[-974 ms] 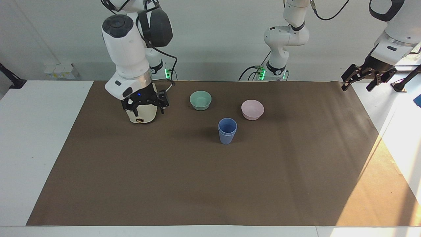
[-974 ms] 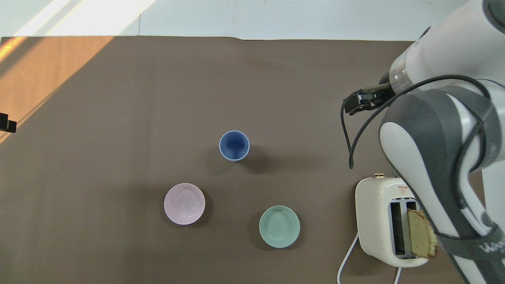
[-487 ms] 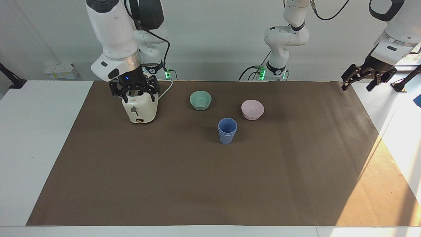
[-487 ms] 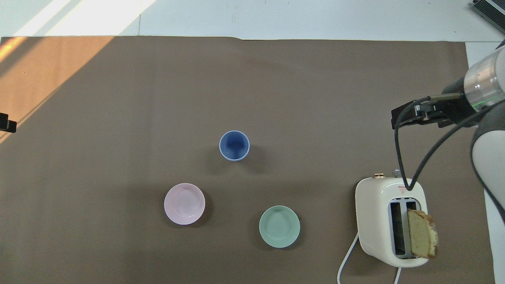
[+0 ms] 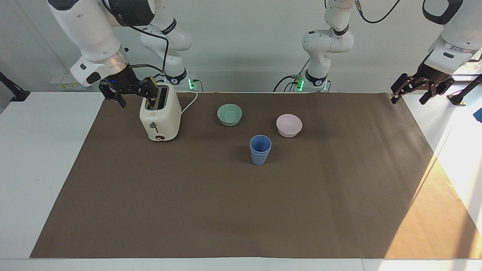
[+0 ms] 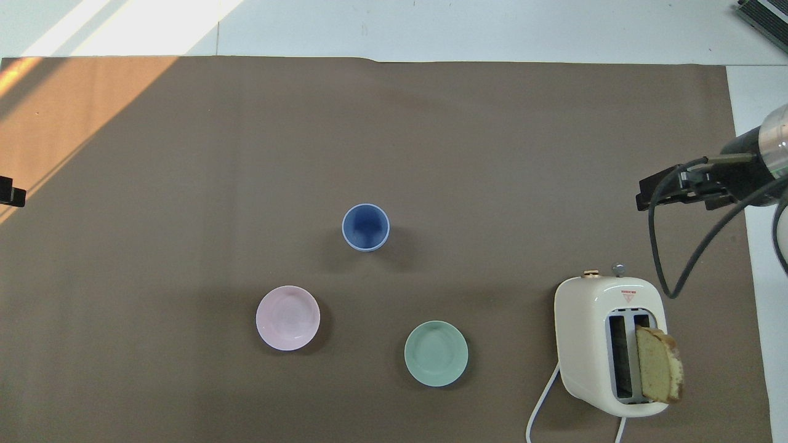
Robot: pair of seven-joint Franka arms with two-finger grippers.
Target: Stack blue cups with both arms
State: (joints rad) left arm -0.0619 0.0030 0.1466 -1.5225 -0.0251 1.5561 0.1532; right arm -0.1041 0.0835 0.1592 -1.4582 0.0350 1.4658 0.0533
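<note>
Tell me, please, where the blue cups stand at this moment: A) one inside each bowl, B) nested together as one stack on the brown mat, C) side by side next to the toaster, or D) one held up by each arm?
B: the blue cups stand nested, a double rim showing, on the brown mat, apart from both bowls and the toaster.

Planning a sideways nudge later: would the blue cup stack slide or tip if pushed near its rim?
The blue cup stack probably tips: it stands taller than the bowls and tapers to a narrow base. It looks like thin plastic, so likely light. Pushed low, it might slide on the brown mat instead.
</note>
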